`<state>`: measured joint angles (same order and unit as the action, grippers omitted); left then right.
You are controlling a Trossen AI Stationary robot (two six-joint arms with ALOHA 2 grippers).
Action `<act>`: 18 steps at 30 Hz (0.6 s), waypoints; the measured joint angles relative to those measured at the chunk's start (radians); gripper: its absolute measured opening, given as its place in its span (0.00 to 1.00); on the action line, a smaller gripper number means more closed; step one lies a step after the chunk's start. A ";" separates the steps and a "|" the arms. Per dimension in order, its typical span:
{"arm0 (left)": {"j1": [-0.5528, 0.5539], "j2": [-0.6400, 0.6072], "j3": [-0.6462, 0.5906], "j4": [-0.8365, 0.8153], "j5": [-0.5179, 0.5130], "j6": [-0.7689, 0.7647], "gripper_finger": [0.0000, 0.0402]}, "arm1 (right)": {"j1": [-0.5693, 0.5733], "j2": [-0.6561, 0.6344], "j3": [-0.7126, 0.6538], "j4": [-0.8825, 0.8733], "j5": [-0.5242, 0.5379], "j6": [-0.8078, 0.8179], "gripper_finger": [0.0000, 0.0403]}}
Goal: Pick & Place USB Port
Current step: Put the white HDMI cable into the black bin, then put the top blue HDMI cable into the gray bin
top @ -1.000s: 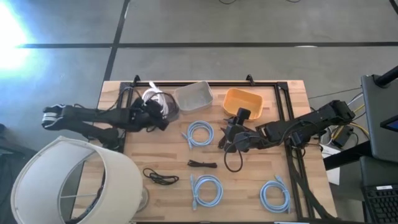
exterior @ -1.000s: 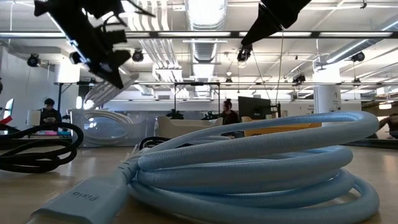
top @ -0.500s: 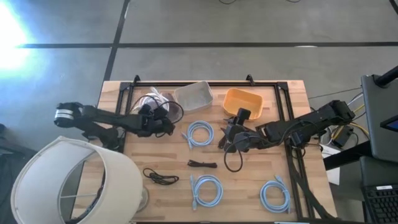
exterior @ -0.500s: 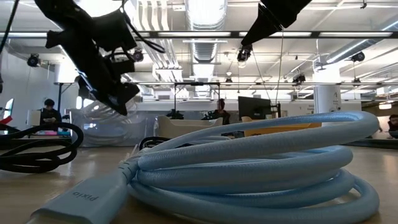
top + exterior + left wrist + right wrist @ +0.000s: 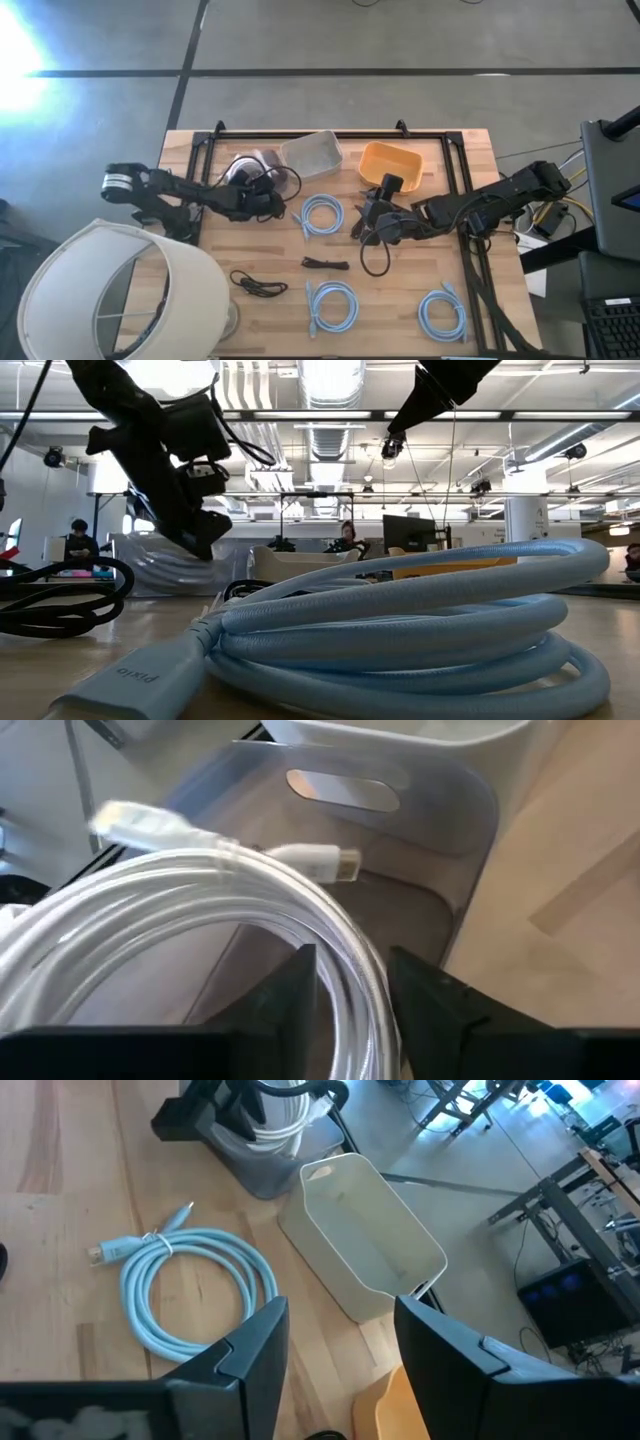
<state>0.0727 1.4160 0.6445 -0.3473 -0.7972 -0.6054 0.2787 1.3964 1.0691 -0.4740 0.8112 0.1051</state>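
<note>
A coiled white USB cable (image 5: 180, 910) lies in a grey see-through bin (image 5: 420, 810) at the table's far left, its plugs (image 5: 325, 862) on top. My left gripper (image 5: 266, 203) stands low at the bin's near side. Its fingers are open on either side of the coil's strands (image 5: 352, 990). It also shows in the low view (image 5: 195, 525). My right gripper (image 5: 340, 1370) hangs open over the table's middle (image 5: 366, 226) with nothing between its fingers. A black cable (image 5: 375, 258) lies under it. My left gripper has the coil's near strands (image 5: 352, 990) between its two fingers, which slant down from the near left and lie across the strands. Whether the fingers touch them I cannot tell. The coil rests in the grey bin.
A white bin (image 5: 311, 155) and an orange bin (image 5: 391, 164) stand at the far edge. Three blue cable coils (image 5: 322, 215) (image 5: 332, 305) (image 5: 441, 314) and three small black cables (image 5: 258, 285) (image 5: 325, 263) lie on the wood. A lampshade (image 5: 120, 290) covers the near left corner.
My left gripper has come down and reached a little toward the table's right with the white coil. The coil was held above the grey bin and now lies lower, inside it. My right arm has kept still.
</note>
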 joint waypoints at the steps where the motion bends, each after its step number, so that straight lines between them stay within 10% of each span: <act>1: 0.000 -0.004 0.000 -0.001 -0.006 0.003 0.35 | 0.000 0.000 0.000 0.000 0.000 0.000 0.44; 18: -0.021 -0.064 0.157 0.050 0.029 0.262 0.43 | -0.006 0.077 -0.008 0.002 -0.152 0.051 0.46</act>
<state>0.0514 1.3518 0.8014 -0.2976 -0.7683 -0.3435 0.2722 1.4737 1.0607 -0.4717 0.6596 0.1558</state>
